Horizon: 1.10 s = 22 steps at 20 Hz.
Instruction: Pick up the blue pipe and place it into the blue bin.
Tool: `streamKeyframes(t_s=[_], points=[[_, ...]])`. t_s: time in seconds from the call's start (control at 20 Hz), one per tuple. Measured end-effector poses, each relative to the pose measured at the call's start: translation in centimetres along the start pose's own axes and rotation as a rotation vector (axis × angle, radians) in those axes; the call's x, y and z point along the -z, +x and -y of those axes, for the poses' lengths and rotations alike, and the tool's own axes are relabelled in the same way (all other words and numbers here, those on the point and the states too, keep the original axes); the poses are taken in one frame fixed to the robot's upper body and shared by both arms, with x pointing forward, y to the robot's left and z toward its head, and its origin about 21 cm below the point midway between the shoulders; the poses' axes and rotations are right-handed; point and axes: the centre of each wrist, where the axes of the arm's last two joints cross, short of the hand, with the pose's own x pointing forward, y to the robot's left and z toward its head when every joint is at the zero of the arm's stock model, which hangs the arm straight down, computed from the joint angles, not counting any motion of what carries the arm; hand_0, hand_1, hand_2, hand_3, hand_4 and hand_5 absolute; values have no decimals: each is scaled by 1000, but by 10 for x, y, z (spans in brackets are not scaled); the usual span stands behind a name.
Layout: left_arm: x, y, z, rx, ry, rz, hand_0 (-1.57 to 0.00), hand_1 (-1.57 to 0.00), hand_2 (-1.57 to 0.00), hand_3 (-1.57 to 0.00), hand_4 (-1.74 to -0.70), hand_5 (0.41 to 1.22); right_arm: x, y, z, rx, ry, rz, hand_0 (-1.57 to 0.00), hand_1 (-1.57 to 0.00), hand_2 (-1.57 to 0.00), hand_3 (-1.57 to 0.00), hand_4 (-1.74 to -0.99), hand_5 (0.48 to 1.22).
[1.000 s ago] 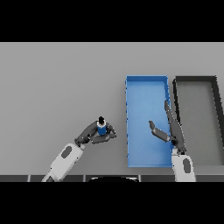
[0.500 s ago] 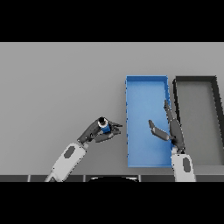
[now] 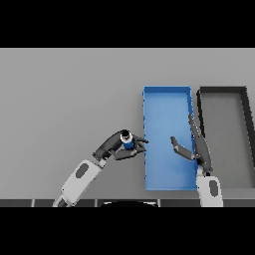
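Observation:
The blue pipe (image 3: pixel 127 140) is a short blue cylinder with a dark open top, held in my left hand (image 3: pixel 123 148), whose fingers and thumb curl round it. The hand and pipe sit just left of the blue bin (image 3: pixel 167 93), close to its left wall. The bin is a long rectangular tray standing right of the table's middle. My right hand (image 3: pixel 195 147) hovers over the bin's right part, fingers straight and thumb spread, holding nothing.
A dark grey bin (image 3: pixel 221 90) of the same shape stands right beside the blue bin, along the table's right side. The grey table (image 3: pixel 69 94) stretches out to the left and far side.
My left hand has carried the pipe to the right and slightly up, closer to the blue bin's left wall. The right hand has stayed where it was.

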Motion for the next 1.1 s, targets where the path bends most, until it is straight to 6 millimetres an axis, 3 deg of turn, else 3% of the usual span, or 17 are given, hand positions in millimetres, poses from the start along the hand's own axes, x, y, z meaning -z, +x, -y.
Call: streamKeyframes(t_s=[0.15,0.4,0.55,0.7,0.9,1.1], points=[[-4,1,-3,4,-10,4,-1569,-1569,-1569,-1569,-1466,1220,-16,-4,-2,-17,-45,8,1,1,1,1,-1139,643],[0,-2,0,16,-10,-9,-1570,-1570,-1570,-1570,-1467,1220,-62,11,-23,-66,-219,-36,1,1,-2,1,-1184,642],[1,-3,-1,13,-28,-4,-1571,-1571,-1571,-1571,-1467,1221,-62,25,-23,-2,-220,40,1,-12,-67,0,-1198,641],[2,-1,3,3,-27,-2,-1571,-1571,-1571,-1571,-1467,1221,-58,51,-13,176,-58,113,1,-29,-120,-1,-1215,607],[2,3,0,3,-31,-1,-1571,-1571,-1571,-1571,-1467,1221,-34,89,3,193,180,100,1,-11,-106,0,-1247,568],[3,5,3,17,-38,-6,-1571,-1571,-1571,-1571,-1467,1221,-8,120,-7,124,347,110,1,-4,-81,1,-1281,558]])
